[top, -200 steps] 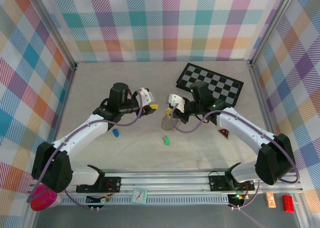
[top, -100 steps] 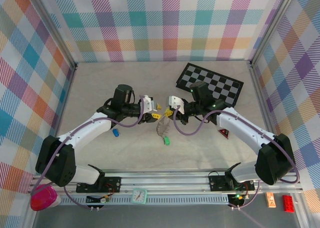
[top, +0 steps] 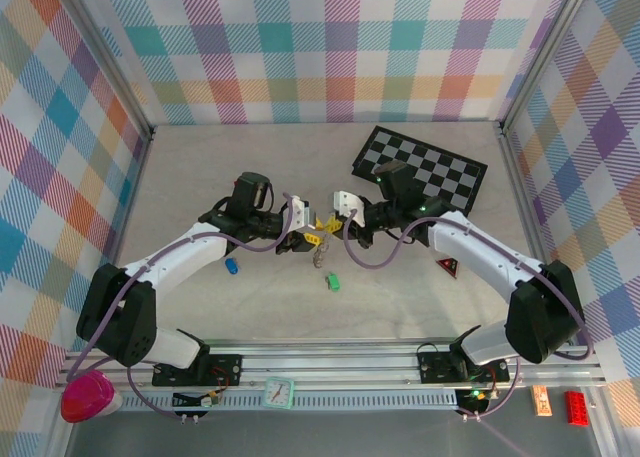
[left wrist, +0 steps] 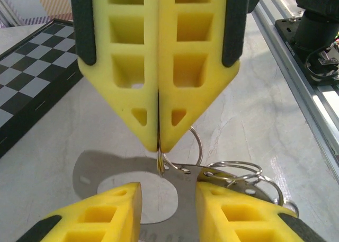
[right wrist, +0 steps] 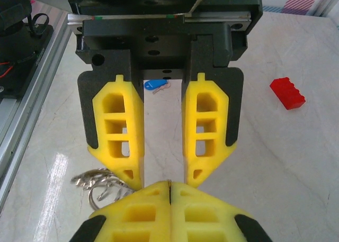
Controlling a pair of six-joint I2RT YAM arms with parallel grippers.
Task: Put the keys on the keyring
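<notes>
The surface (top: 200,177) carries a checkerboard (top: 430,172) at 1 o'clock from centre. The two tools meet tip to tip at centre.

The left tool (left wrist: 168,191) is spread, its fingers straddling the flat metal tag of the keyring (left wrist: 222,181). The right tool (left wrist: 159,139) is pressed together, pinching one wire loop of the keyring.

The green key (top: 333,281) lies on the surface at 6 o'clock from the tools. The blue key (top: 232,266) lies at 8 o'clock, well apart.

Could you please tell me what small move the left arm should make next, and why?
Probably close the left gripper on the keyring: its jaws stand open with the metal between them, and the right gripper pinches one loop, so a second hold would steady it.
</notes>
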